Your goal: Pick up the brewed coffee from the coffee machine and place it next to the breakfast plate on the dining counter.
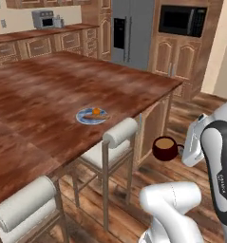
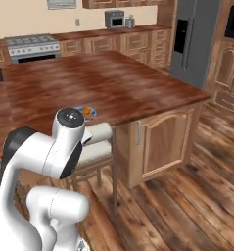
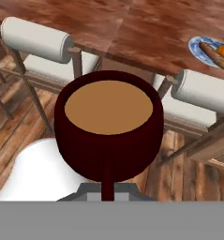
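Note:
The brewed coffee (image 1: 165, 148) is a dark red-brown mug with light brown liquid, hanging in the air off the dining counter's (image 1: 48, 95) near right edge, beside a stool. My gripper (image 1: 183, 151) is shut on the mug's side handle. In the hand view the brewed coffee (image 3: 108, 126) looms close, upright, with its handle running down to my gripper (image 3: 106, 191). The breakfast plate (image 1: 91, 116) lies on the counter near that edge, left of and beyond the mug. The breakfast plate (image 3: 212, 51) sits at the upper right of the hand view. The coffee machine is out of view.
Two white-cushioned stools (image 1: 117, 137) (image 1: 24, 204) stand along the counter's near edge, one just left of the mug. A grey fridge (image 1: 131, 31) and a built-in microwave (image 1: 181, 20) are at the back. A stove (image 2: 33, 46) stands on the far wall. Wood floor lies to the right.

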Available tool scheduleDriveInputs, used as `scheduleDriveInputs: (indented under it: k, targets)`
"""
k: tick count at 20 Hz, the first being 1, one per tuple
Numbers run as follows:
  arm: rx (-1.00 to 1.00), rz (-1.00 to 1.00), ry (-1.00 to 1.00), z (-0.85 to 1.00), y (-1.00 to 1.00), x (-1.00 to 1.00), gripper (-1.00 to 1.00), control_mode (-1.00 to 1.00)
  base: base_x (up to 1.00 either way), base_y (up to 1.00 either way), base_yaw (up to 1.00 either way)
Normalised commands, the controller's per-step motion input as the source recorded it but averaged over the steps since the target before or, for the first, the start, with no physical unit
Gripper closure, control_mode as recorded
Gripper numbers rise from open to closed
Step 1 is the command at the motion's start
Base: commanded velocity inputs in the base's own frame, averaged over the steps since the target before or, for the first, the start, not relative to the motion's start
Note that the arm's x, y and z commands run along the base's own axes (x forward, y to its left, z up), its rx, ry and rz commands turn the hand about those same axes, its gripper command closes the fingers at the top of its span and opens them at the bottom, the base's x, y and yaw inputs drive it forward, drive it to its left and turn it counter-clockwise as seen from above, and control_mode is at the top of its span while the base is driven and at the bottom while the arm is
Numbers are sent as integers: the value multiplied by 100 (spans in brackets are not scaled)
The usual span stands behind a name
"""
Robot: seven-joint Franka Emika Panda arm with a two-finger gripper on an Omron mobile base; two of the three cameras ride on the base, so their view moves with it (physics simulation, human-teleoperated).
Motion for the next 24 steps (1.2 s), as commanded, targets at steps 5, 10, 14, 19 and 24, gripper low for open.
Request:
scheduleDriveInputs:
  k: [5, 10, 14, 19, 24]
  targets:
    - [0, 0, 0, 0, 0, 0, 100, 100, 100, -58, 37]
    - [0, 0, 0, 0, 0, 0, 100, 100, 100, -34, 37]
    - [0, 0, 0, 0, 0, 0, 100, 100, 100, -9, 40]
    - [0, 0, 0, 0, 0, 0, 100, 100, 100, -7, 44]
    - [0, 0, 0, 0, 0, 0, 100, 100, 100, -25, 52]
